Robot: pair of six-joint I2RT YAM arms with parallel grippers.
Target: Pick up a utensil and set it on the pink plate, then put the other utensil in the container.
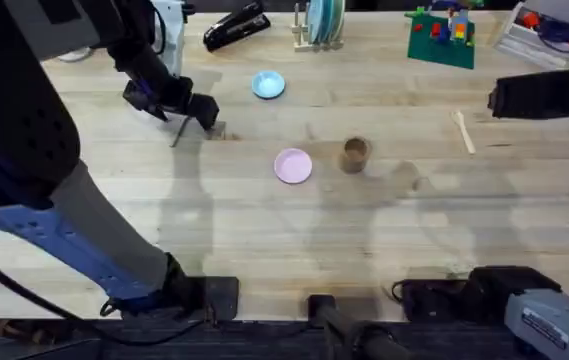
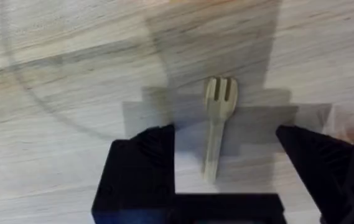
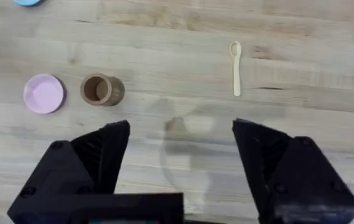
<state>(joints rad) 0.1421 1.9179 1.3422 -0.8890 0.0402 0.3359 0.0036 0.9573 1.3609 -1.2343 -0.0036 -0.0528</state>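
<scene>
Between the spread black fingers of the left gripper [image 2: 226, 165] lies the wooden fork [image 2: 217, 124], flat on the table [image 1: 264, 240], tines pointing away from the wrist, with open wood on both sides of its handle and neither finger touching it. Overhead, this gripper [image 1: 202, 112] sits at about ten o'clock from the pink plate [image 1: 293, 165], its arm reaching up from the lower left. The right gripper [image 3: 180, 168], jaws wide and holding nothing, hovers above bare table. The container [image 1: 355, 153] stands just beside the plate at three o'clock. The spoon [image 1: 464, 132] lies farther out at two o'clock, well apart from all else.
</scene>
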